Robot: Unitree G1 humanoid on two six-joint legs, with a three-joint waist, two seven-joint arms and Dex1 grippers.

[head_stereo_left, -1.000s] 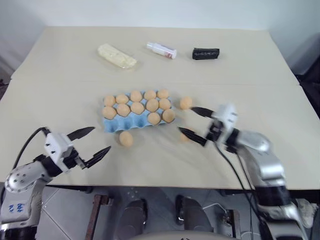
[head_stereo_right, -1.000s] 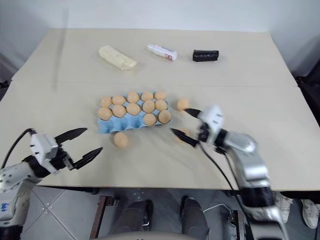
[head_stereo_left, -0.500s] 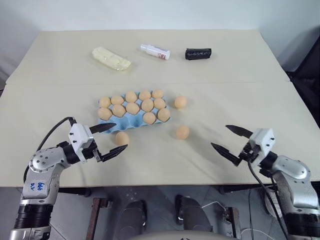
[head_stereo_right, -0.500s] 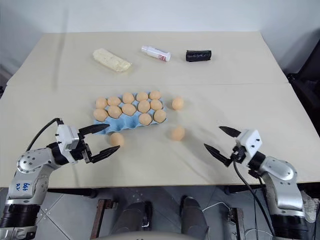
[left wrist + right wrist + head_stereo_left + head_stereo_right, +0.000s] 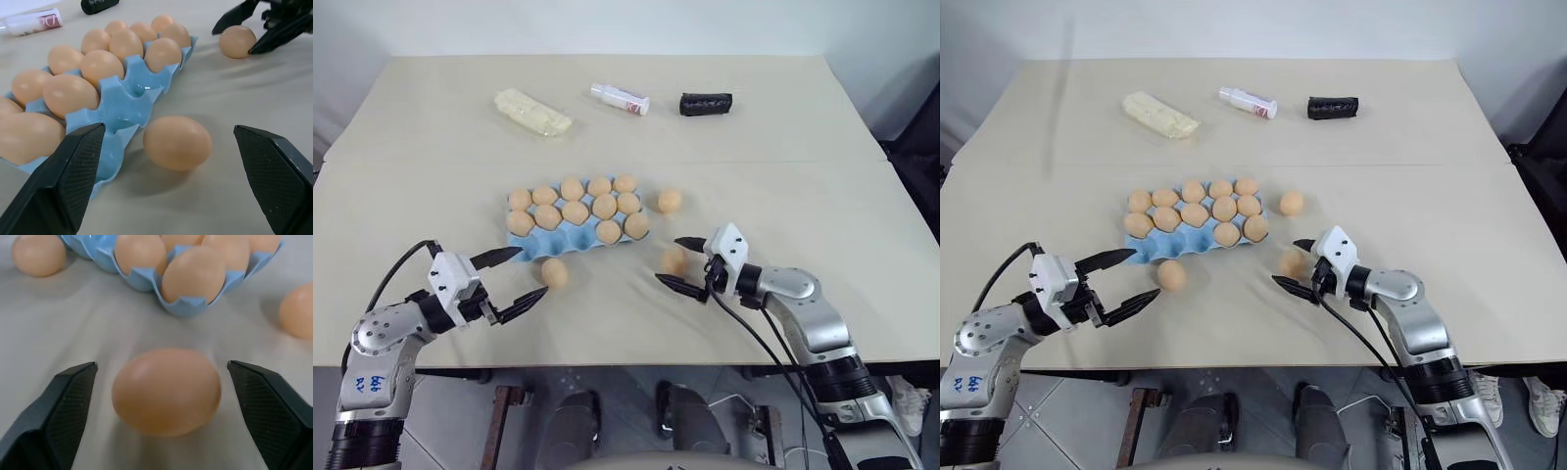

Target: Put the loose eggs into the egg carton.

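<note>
Three loose eggs lie on the tabletop near its middle: one egg (image 5: 673, 260) between the wide-open fingers of the right gripper (image 5: 681, 263), not touched by them; a second egg (image 5: 670, 200) just beside the right end of the egg carton (image 5: 570, 240); a third egg (image 5: 555, 273) at the carton's front edge. The left gripper (image 5: 512, 280), fingers spread wide and holding nothing, stands around the carton's front left corner, close to the third egg. The light blue carton holds twelve eggs.
</note>
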